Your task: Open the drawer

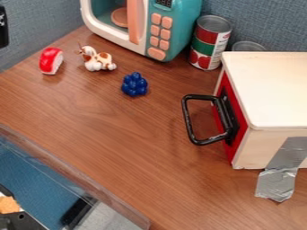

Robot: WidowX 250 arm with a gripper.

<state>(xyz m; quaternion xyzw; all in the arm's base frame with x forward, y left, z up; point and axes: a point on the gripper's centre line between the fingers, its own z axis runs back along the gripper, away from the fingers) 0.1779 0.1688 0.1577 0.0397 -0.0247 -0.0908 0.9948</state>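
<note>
The drawer sits at the right side of the table, in a pale box, its red front facing left and looking flush with the box, so I take it as shut. Its black handle sticks out over the wood. Silver tape runs down the box's near side and onto the table (a rough bit of patching, to my eye). Whether the gripper is open, closed or gripping something, I cannot tell; a black piece juts in at the upper left edge, and I can't say what it belongs to.

Just beyond the box stands an upright can, with a second can partly hidden behind the box. Left of them is a teal toy microwave with orange buttons. In front of it I see a blue bunch of round lobes, a brown-and-white toy animal and, farther left, a red-and-white toy piece.
</note>
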